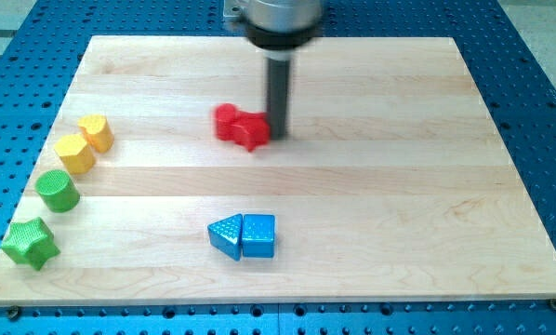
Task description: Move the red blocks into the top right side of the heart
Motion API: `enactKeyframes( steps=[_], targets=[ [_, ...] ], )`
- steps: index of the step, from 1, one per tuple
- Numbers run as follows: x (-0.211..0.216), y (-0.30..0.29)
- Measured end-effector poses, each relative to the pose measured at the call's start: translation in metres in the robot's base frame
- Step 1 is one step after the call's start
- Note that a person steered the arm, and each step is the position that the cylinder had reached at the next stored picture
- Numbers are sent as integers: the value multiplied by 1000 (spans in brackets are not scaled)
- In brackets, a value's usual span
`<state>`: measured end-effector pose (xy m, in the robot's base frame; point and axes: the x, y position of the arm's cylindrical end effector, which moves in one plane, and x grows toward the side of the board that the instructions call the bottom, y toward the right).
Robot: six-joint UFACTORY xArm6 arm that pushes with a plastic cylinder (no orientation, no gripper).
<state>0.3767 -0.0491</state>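
Observation:
Two red blocks lie touching each other near the board's middle top: one red block [228,122] on the left and a red star-like block [254,130] on the right. My tip [278,136] stands right against the right side of the star-like red block. I cannot make out a heart shape for certain; the two yellow blocks [96,132] [74,153] sit at the view's left.
A green cylinder [58,191] and a green star [29,243] lie at the left edge below the yellow blocks. A blue triangle [227,236] and blue cube [258,235] touch at bottom centre. The wooden board [427,167] sits on a blue perforated table.

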Motion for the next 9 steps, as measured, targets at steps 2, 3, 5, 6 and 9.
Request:
enactKeyframes(
  steps=[2,3,5,6,9],
  targets=[
    [35,-19],
    [45,-58],
    [-21,-101],
    [39,-79],
    [-8,-124]
  ],
)
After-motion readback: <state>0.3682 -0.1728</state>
